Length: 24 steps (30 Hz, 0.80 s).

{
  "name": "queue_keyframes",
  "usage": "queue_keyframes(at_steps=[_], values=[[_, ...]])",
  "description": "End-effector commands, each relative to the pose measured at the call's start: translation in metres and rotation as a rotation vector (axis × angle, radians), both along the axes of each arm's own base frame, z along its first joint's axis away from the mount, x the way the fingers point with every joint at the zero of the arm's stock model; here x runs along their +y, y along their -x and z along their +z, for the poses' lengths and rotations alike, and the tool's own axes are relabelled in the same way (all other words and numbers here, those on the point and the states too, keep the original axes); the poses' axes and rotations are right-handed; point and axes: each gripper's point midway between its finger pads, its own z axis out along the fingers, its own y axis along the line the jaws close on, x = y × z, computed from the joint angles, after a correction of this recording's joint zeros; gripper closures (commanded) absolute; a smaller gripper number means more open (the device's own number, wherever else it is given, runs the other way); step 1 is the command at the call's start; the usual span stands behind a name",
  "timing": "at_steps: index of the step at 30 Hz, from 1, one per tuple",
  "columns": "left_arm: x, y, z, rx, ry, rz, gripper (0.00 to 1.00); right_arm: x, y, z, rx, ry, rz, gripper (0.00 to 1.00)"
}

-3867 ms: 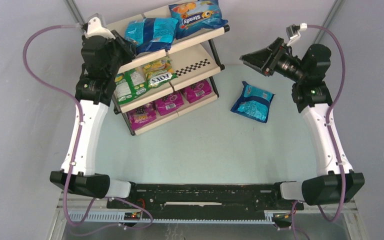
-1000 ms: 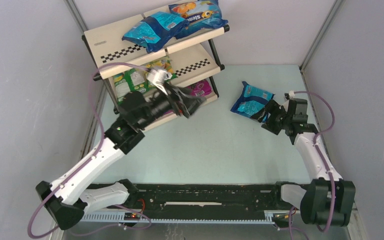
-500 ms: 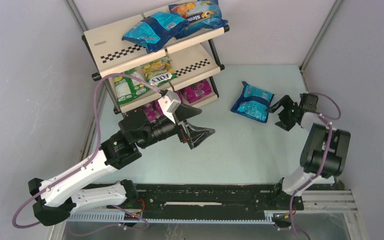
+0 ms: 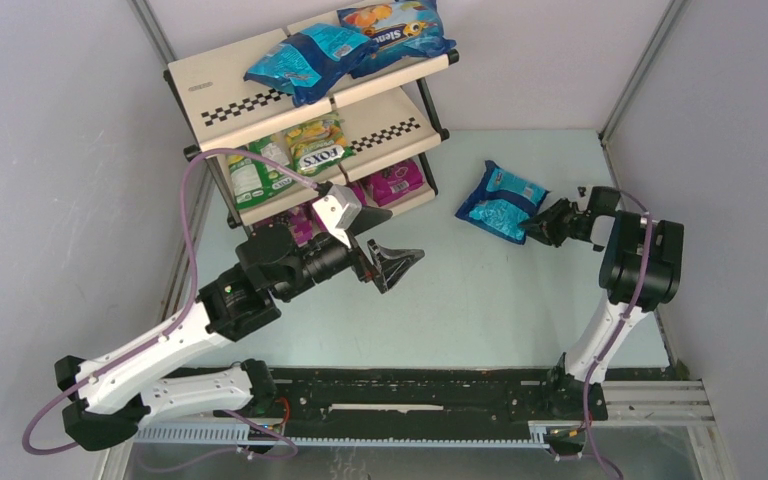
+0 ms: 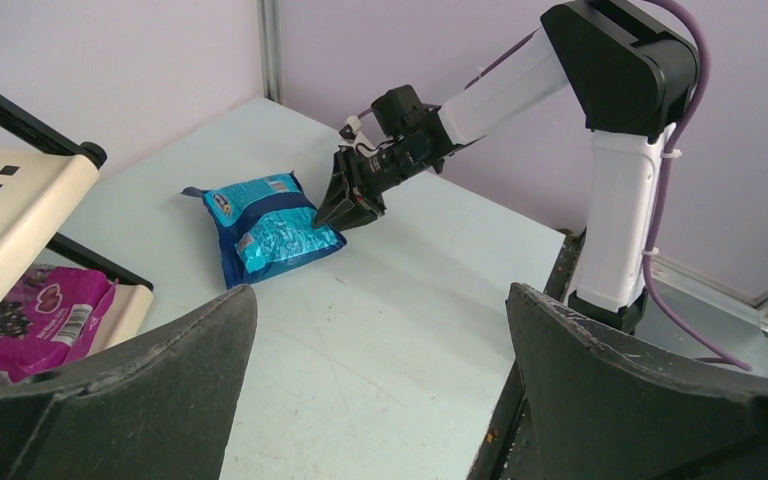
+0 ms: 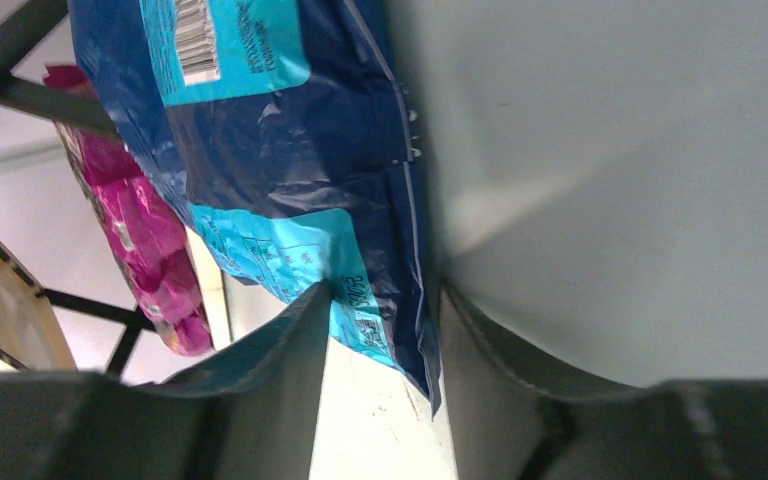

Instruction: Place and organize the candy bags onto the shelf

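While the left gripper (image 4: 406,267) hangs spread wide off the shelf's (image 4: 215,85) front, the right gripper (image 4: 532,228) reaches the teal-blue candy bag (image 4: 501,204), which lies on the table (image 4: 440,310) beyond the shelf's right end. Its fingers nip the bag's edge farthest from the shelf; how much they hold is hidden.

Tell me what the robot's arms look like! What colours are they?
The left arm and right arm each have long white links joined by chunky black joints. A purple cable loops along each one. The left end effector and right end effector are pairs of black wedge-shaped fingers. A white camera box tops the left wrist.
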Motion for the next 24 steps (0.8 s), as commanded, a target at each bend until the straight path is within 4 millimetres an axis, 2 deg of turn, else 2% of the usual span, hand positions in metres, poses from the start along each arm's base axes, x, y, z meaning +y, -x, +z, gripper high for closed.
queue_keyframes(at_steps=[1, 6, 10, 12, 16, 17, 18, 21, 24], values=[[0.002, -0.003, 0.006, -0.032, 0.007, 0.021, 0.00, 0.041, 0.004, -0.003, -0.014, -0.025, 0.113, 0.72], [0.002, -0.004, 0.006, -0.029, 0.009, 0.025, 0.00, 0.071, 0.031, 0.010, -0.049, 0.019, 0.145, 0.86], [0.001, -0.003, 0.006, -0.022, 0.012, 0.020, 0.00, 0.105, 0.058, 0.010, -0.048, 0.040, 0.199, 0.88], [0.001, -0.003, 0.006, -0.020, 0.012, 0.019, 0.00, 0.128, 0.074, 0.005, -0.038, 0.059, 0.221, 0.88], [0.001, -0.003, 0.006, -0.015, 0.015, 0.021, 0.00, 0.191, 0.111, 0.001, -0.045, 0.117, 0.296, 0.88], [0.001, -0.004, 0.006, -0.014, 0.016, 0.022, 0.00, 0.204, 0.119, -0.001, -0.044, 0.150, 0.300, 0.86], [0.001, -0.004, 0.006, -0.012, 0.016, 0.024, 0.00, 0.229, 0.135, -0.001, -0.053, 0.175, 0.348, 0.81], [0.002, -0.003, 0.008, -0.009, 0.025, 0.022, 0.00, 0.273, 0.158, 0.013, -0.116, 0.175, 0.402, 0.64], [0.003, -0.003, 0.008, -0.005, 0.029, 0.022, 0.00, 0.295, 0.169, 0.040, -0.187, 0.100, 0.466, 0.42]])
